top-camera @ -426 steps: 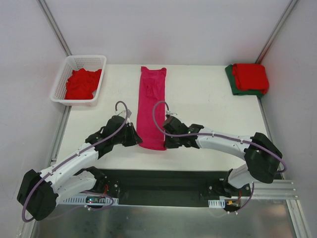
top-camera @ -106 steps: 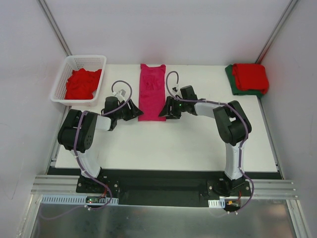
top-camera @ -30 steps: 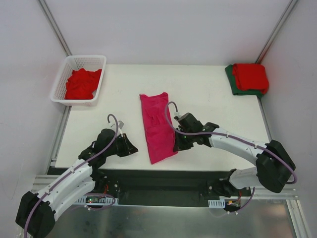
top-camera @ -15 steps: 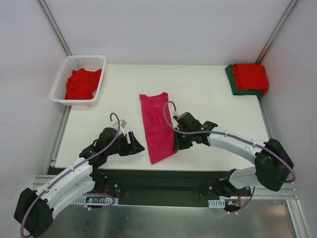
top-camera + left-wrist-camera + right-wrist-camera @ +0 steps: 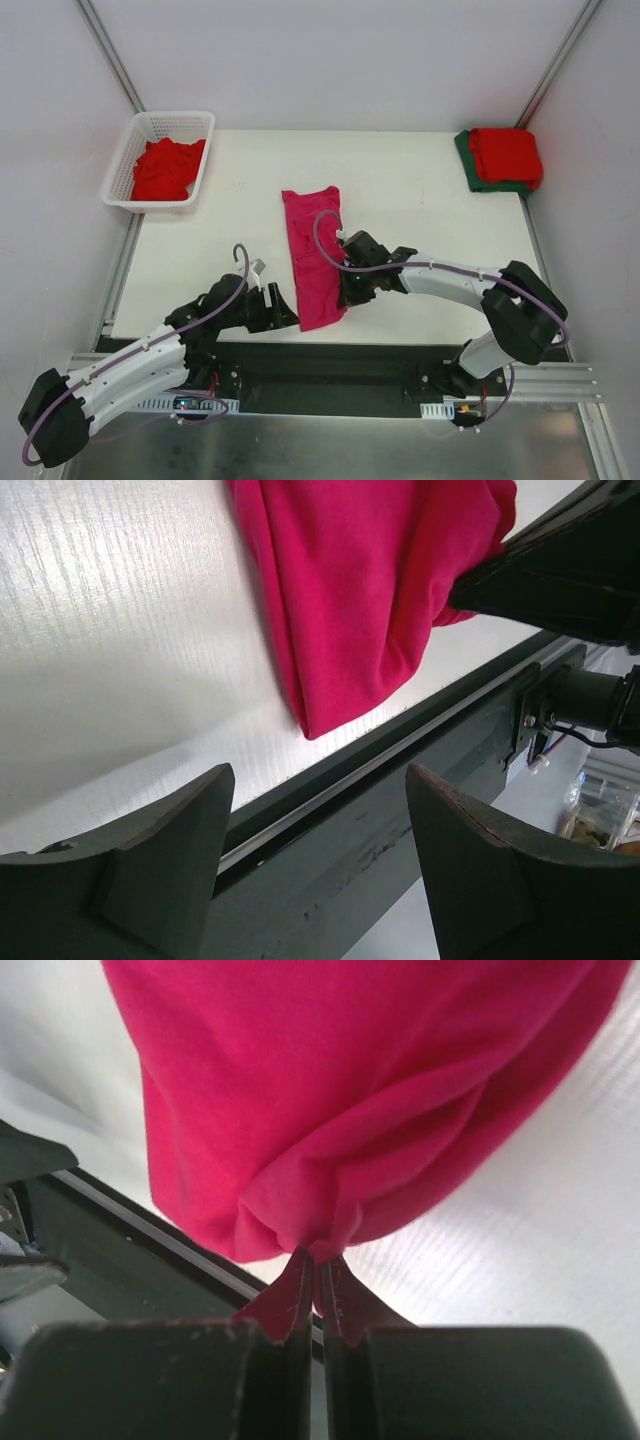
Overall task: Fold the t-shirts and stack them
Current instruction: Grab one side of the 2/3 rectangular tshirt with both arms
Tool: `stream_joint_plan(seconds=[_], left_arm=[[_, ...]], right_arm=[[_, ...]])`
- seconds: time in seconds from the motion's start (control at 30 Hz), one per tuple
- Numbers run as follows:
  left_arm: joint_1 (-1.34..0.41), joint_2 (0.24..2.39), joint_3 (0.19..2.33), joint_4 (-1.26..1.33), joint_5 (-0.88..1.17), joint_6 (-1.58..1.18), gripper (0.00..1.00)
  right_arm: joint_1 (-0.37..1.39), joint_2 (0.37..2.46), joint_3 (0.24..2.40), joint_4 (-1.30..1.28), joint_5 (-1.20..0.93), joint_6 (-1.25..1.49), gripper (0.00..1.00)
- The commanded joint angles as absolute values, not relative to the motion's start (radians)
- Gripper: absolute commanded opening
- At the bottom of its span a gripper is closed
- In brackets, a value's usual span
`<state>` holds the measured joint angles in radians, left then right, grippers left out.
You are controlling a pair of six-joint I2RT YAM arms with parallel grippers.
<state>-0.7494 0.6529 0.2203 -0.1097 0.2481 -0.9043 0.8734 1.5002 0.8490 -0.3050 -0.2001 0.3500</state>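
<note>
From the top, the pink shirt lies as a long folded strip on the table, its near tip at the front edge. Both arms crowd that near end and hide part of it. The right gripper sits at the strip's right edge, and its own body covers its jaws here. The left gripper is just left of the tip; whether it touches the cloth cannot be told from above. Far back and left of the pink shirt stands a basket holding a crumpled red shirt. Far back and right, a folded red shirt lies on a green shirt, of which only a border shows.

In the left wrist view, the left gripper is spread wide with nothing between its fingers. The pink shirt lies ahead of them, apart, with its tip near the dark rail at the table edge. The right gripper meets the cloth's right fold, cut off by the picture edge.

In the right wrist view, the right gripper is pressed together, pinching a bunched fold of the pink shirt. The cloth fills most of the picture and hides much of the table. Dark shapes left of the shirt are too blurred to make out.
</note>
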Motion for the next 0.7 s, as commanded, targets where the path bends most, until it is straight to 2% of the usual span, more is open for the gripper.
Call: stream_joint_plan(seconds=[0.0,0.17,0.5,0.67], left_arm=[[-0.776,0.635,0.212,-0.078,0.193,-0.948,0.7],[-0.785,0.637,0.195,-0.075,0.17,-0.956,0.69],[-0.796,0.675,0.172,-0.071,0.124,-0.928,0.52],[-0.798,0.693,0.161,-0.049,0.097,-0.923,0.51]], right_arm=[[0.907,1.577,0.905,-0.23,-0.247,0.383,0.01],[0.933,1.588,0.92,-0.236,-0.241,0.382,0.01],[0.933,1.562,0.914,-0.262,-0.219,0.377,0.02],[0.933,1.557,0.922,-0.275,-0.213,0.374,0.01]])
